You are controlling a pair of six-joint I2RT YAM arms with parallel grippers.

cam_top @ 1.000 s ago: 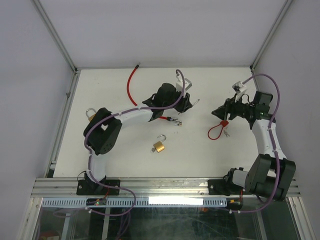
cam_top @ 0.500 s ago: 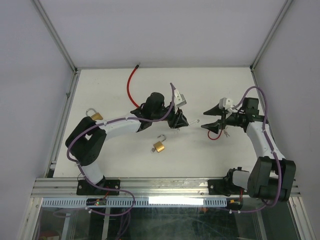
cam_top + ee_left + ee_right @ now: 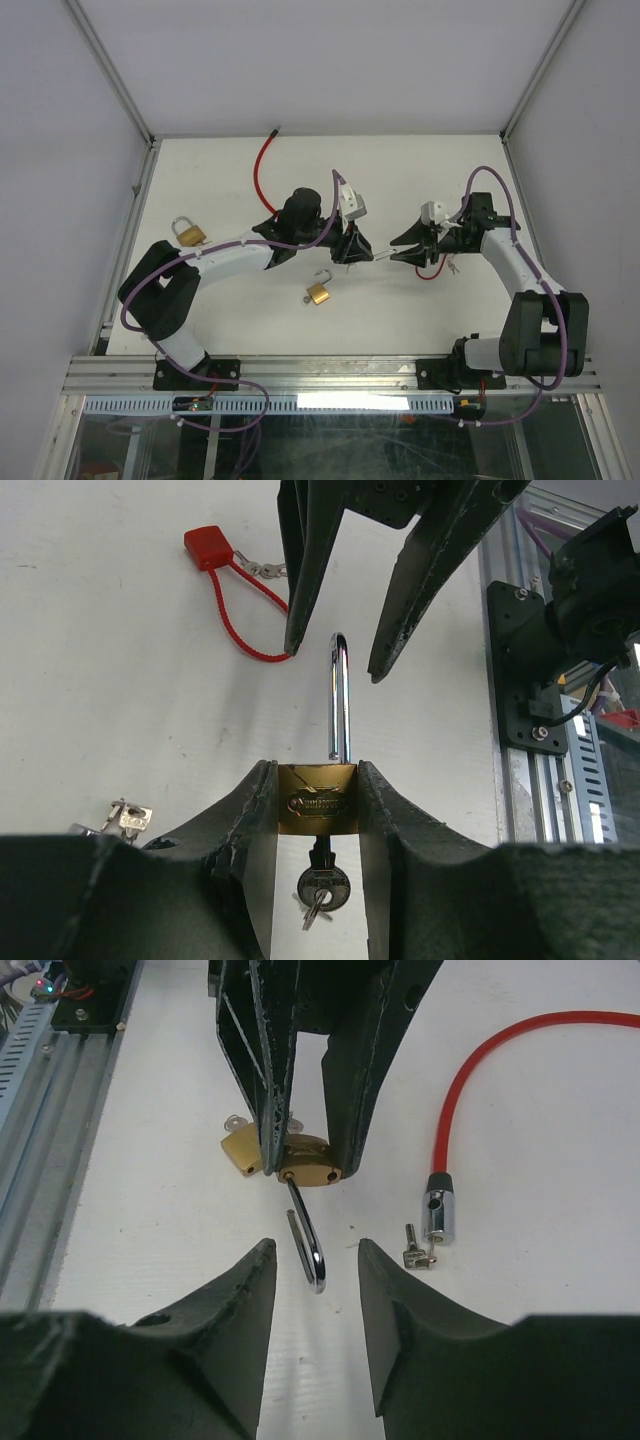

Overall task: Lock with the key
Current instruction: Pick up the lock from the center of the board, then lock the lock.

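Note:
My left gripper (image 3: 356, 248) is shut on a brass padlock (image 3: 317, 800) and holds it by the body above the table. A key (image 3: 322, 885) hangs in the keyhole. The chrome shackle (image 3: 340, 695) is open and points at my right gripper (image 3: 401, 250). The right gripper is open, with its fingers (image 3: 310, 570) on either side of the shackle tip, apart from it. In the right wrist view the shackle (image 3: 308, 1240) reaches between my open fingertips (image 3: 265, 1260), and the padlock body (image 3: 310, 1163) sits in the left gripper's fingers (image 3: 262, 1060).
A second brass padlock (image 3: 319, 291) lies on the table below the held one. A third padlock (image 3: 188, 232) lies at the left. A red cable lock (image 3: 262, 165) lies at the back, its chrome end (image 3: 437, 1212) by a loose key (image 3: 415, 1250). A small red wire lock (image 3: 432, 268) lies under the right arm.
Both arms have moved toward the table's middle. The left gripper has carried the padlock toward the arm bases. The right gripper has moved left until its open fingers straddle the shackle.

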